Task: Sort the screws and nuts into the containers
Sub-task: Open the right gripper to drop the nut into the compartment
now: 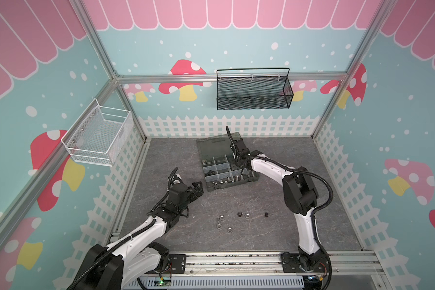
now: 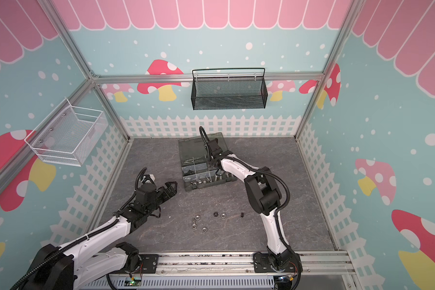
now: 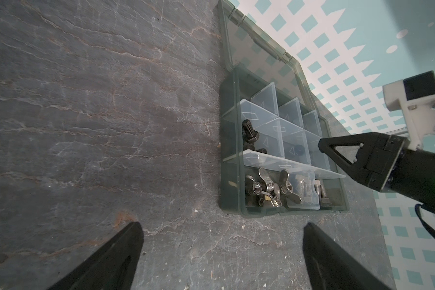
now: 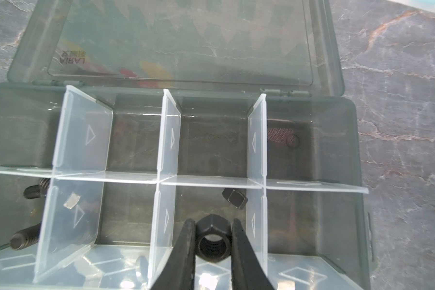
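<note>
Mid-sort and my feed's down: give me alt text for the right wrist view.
The right gripper is shut on a black hex nut over an organiser box compartment that holds another black nut. Black screws lie two compartments over; the lid is open.

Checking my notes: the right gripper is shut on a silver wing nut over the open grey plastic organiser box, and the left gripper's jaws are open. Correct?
No: the right wrist view shows the right gripper shut on a black hex nut, not a wing nut, over the open grey plastic organiser box; the jaws of the left gripper are open.
</note>
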